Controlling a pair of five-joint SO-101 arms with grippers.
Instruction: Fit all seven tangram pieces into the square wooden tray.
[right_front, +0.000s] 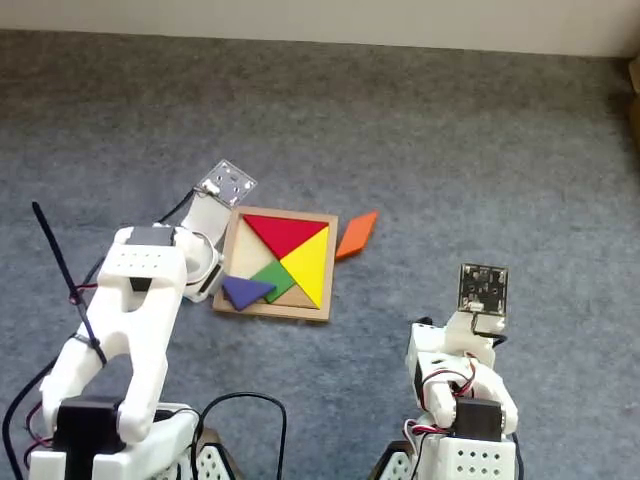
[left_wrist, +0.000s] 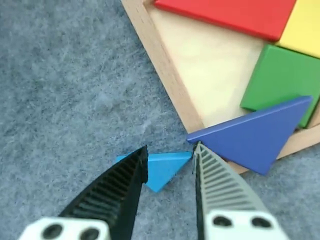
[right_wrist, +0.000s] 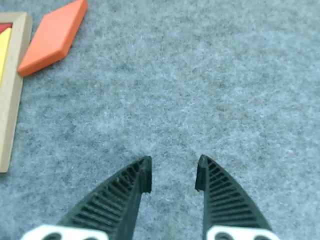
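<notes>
- The left gripper (left_wrist: 170, 150) is spread open with nothing in it. Its fingertips stand on either side of a small light blue triangle (left_wrist: 162, 170), which lies on the grey carpet (left_wrist: 65, 100) just outside the wooden tray (left_wrist: 165, 70).
- A dark blue triangle (left_wrist: 250, 135) lies across the tray's rim, partly in and partly out.
- The red triangle (left_wrist: 235, 15), yellow triangle (left_wrist: 305, 25) and green square (left_wrist: 285, 77) sit inside the tray.
- The orange parallelogram (right_wrist: 52, 37) lies on the carpet beside the tray.
- The pieces look thin, stiff, light and smooth-painted, so they are likely to slip. It seems best to pinch each low across two opposite edges near its middle.
- The right gripper (right_wrist: 174, 161) is open and empty over the carpet.
</notes>
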